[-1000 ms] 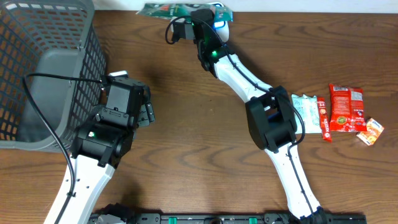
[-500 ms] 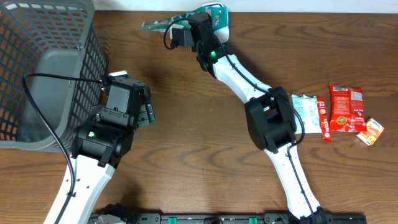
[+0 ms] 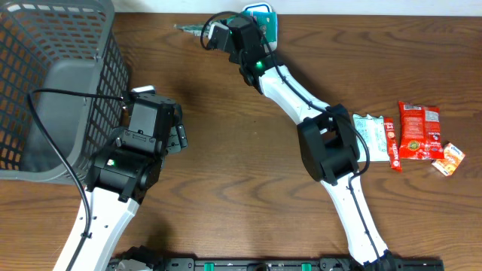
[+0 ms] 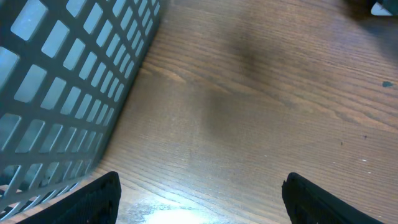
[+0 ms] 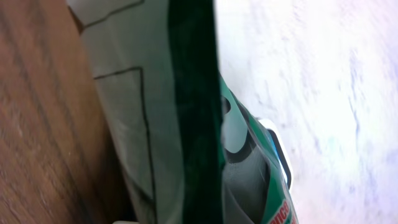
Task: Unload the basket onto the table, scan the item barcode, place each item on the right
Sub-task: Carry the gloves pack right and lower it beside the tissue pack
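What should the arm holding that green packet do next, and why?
Probably carry the green packet to the right and set it down, away from the white and teal device, likely the scanner: the right pincer has turned it edge-on beside it, no barcode showing.

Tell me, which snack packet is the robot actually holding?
The green packet, pinched in the right gripper at the far edge; the white packet, red packet and orange packet lie loose on the table.

The green packet [image 5: 193, 93] is blurred and cropped up close; the teal-and-white device [image 3: 265, 16] behind it is partly hidden.
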`<state>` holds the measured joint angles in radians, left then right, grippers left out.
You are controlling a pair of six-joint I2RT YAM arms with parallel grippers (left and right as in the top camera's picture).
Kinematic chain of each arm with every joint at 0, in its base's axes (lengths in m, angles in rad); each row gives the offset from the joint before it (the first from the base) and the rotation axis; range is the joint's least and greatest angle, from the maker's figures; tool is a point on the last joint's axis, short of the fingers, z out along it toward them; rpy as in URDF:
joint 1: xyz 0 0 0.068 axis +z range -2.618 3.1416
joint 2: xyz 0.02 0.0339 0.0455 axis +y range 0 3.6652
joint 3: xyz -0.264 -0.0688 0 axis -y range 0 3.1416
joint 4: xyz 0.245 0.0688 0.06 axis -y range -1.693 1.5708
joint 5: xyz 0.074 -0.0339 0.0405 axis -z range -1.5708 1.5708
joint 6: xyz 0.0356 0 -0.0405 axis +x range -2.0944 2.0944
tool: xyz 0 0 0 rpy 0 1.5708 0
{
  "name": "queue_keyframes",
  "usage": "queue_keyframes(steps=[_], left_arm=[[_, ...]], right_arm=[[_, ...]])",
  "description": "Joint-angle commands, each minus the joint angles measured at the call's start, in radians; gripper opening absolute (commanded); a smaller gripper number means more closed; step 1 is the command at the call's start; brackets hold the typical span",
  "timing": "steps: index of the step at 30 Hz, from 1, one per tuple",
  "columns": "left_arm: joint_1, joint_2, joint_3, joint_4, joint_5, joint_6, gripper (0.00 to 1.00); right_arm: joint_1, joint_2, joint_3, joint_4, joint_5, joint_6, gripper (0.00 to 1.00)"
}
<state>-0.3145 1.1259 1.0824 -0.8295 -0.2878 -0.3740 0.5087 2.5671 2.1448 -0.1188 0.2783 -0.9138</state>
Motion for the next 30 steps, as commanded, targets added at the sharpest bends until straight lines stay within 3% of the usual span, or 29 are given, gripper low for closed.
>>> queue_keyframes(steps=[1, 4, 11, 19, 23, 30], left_arm=[[0.004, -0.002, 0.019, 0.0, -0.013, -0.005, 0.85], [0.004, -0.002, 0.019, 0.0, -0.013, -0.005, 0.84], [0.004, -0.002, 0.019, 0.0, -0.013, -0.005, 0.84], [0.004, -0.002, 0.019, 0.0, -0.013, -0.005, 0.84], [0.004, -0.002, 0.019, 0.0, -0.013, -0.005, 0.84], [0.004, -0.002, 0.019, 0.0, -0.013, -0.005, 0.85]], right_arm=[[-0.007, -0.148, 0.015, -0.003, -0.008, 0.236, 0.01], [-0.007, -0.254, 0.015, -0.069, -0.008, 0.362, 0.01], [-0.029, -0.551, 0.015, -0.584, -0.061, 0.645, 0.01], [-0.13, -0.642, 0.013, -1.099, -0.296, 0.92, 0.01], [-0.184, -0.629, -0.045, -1.2, -0.329, 1.02, 0.01], [-0.22, -0.629, -0.298, -1.129, -0.37, 1.075, 0.01]])
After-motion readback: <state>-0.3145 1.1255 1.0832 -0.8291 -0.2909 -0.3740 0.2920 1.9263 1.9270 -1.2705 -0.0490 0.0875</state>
